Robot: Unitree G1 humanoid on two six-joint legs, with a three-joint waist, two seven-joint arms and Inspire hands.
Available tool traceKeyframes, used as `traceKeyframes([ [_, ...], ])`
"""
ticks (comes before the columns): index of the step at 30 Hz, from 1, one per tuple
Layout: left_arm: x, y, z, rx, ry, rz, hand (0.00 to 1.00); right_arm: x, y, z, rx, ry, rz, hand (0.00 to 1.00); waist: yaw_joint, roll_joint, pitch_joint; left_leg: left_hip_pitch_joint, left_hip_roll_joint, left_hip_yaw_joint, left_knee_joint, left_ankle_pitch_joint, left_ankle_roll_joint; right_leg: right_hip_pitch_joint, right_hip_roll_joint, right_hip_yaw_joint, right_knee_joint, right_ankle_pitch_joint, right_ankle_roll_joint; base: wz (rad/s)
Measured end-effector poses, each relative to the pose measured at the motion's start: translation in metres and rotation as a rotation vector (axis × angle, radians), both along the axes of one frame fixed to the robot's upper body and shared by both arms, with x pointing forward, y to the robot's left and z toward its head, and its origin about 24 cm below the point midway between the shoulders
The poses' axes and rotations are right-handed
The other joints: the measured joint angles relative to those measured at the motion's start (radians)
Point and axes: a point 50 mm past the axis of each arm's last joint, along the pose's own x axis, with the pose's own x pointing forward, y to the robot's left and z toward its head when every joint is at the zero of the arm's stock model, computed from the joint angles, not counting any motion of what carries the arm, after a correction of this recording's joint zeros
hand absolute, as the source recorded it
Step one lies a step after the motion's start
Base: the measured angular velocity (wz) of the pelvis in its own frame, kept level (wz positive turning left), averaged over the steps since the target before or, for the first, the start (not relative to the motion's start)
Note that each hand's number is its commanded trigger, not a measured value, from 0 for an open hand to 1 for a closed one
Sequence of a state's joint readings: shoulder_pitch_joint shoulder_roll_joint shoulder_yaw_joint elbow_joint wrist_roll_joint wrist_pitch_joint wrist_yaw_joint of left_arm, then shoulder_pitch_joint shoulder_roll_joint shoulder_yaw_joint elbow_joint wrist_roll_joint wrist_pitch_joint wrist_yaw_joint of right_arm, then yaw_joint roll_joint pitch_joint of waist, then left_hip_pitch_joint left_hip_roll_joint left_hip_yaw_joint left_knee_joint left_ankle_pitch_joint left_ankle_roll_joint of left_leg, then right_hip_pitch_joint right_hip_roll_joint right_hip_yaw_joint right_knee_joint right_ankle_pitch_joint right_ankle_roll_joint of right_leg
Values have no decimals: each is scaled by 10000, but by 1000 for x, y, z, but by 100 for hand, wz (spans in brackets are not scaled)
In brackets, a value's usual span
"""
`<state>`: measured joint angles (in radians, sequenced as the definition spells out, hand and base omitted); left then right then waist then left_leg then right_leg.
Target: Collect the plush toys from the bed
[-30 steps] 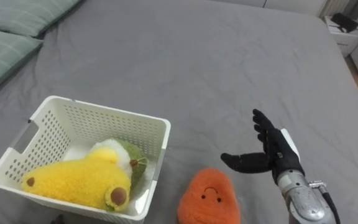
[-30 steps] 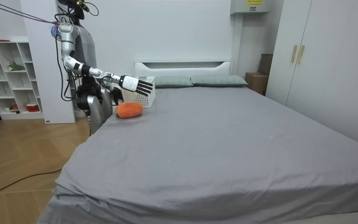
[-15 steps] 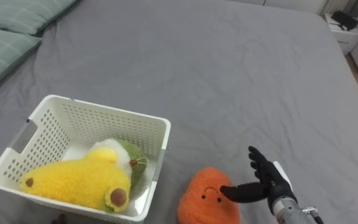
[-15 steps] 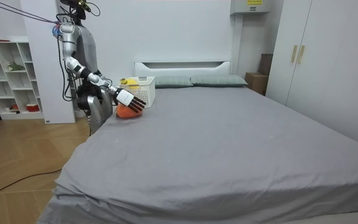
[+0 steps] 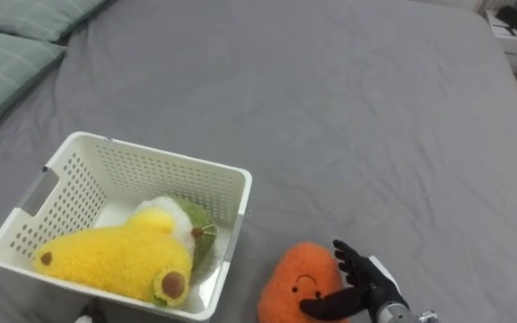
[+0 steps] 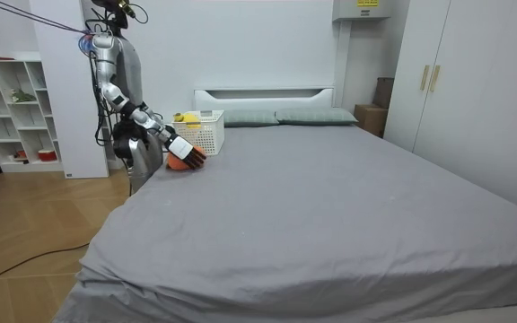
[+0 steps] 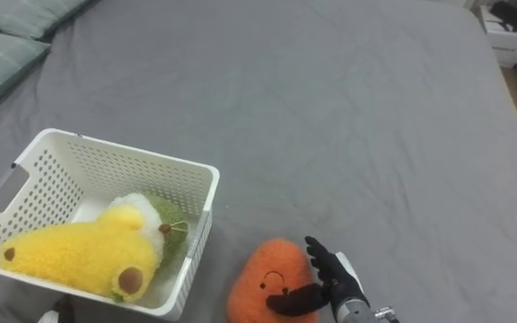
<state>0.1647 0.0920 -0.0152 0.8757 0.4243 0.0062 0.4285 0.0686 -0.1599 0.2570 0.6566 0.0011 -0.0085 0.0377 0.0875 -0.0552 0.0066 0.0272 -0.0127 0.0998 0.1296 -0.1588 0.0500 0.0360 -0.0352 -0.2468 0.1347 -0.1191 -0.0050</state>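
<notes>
Just left of right hand (image 5: pixel 364 287), against its thumb: orange plush (image 5: pixel 296 280), face up. Farther left, in basket (image 5: pixel 142 163): yellow plush (image 5: pixel 106 262), green-white plush (image 5: pixel 189 230).

right hand (image 5: pixel 364 285) low at lower right, fingers straight and spread, thumb stretched out leftward.

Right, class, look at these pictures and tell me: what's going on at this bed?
A humanoid robot stands at the side of a grey bed, collecting plush toys into a white basket. Its right hand is open against the right side of an orange plush toy, which lies on the bed just beside the basket. The hand has not closed round it. A yellow plush toy and a green and white one already lie in the basket.
</notes>
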Motion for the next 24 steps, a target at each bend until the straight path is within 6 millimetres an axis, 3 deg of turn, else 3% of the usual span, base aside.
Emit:
traceKeyframes([
  [1,0,-1,0,-23,5,-7,0,-2,1,-2,-52,101,154,29,14,0,0,1,-3,-1,-1,-1,1,-1,-2,3,1,0,1,0],
  [2,0,-1,0,-28,15,-15,0,-2,1,-2,-40,152,209,54,15,-3,-1,1,-3,-1,-1,-1,3,0,-2,3,2,0,1,0],
  [3,0,-2,-1,-33,43,-62,0,-4,3,-4,-53,251,294,71,15,-14,-4,1,-3,-1,-1,-3,3,0,-2,3,2,0,1,0],
  [4,-1,-2,-1,-42,55,-85,0,-5,3,-5,-94,348,389,78,13,-18,-4,-2,-3,-5,-1,-4,5,3,-2,8,3,-1,1,0],
  [5,-1,-3,-1,-46,57,-99,0,-6,4,-6,-130,394,450,99,12,-21,-4,-4,-3,-4,-2,-4,5,4,-2,11,2,0,1,0],
  [24,0,-5,-1,-63,78,-265,0,-9,8,-9,-661,563,1446,100,38,-30,8,-3,-5,-6,17,-5,4,13,-4,10,8,0,1,0],
])
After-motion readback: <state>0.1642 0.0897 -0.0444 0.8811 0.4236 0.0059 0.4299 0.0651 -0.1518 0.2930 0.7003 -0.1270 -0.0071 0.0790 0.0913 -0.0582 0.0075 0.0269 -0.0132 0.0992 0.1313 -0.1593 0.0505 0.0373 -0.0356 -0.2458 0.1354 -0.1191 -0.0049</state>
